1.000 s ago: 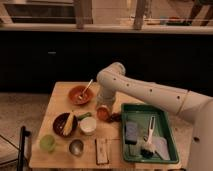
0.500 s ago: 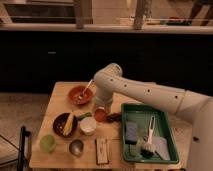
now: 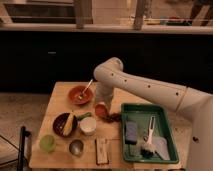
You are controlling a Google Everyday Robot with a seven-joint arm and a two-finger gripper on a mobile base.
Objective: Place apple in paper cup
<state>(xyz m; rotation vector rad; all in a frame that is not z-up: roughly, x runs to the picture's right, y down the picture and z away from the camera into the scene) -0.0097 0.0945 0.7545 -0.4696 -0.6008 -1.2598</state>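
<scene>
The apple (image 3: 101,110) is a small red-orange fruit at my gripper's end, off the wooden table (image 3: 60,92), just right of the orange-red bowl. My gripper (image 3: 102,106) hangs from the white arm (image 3: 145,87) and is above the table at the apple, covering its top. The paper cup (image 3: 88,125) is short and white and stands upright a little to the front left of the apple, apart from the gripper. Its mouth is uncovered.
An orange-red bowl with a spoon (image 3: 80,94) is behind the cup. A dark bowl with a banana (image 3: 65,124), a light green cup (image 3: 47,143), a metal cup (image 3: 76,147) and a flat packet (image 3: 102,150) stand in front. A dark reddish cluster (image 3: 114,117) lies beside a green tray (image 3: 165,150) holding tools.
The arm's elbow has shifted slightly. The gripper stays at the apple, and the apple has moved slightly with it; the cup is in the same place.
</scene>
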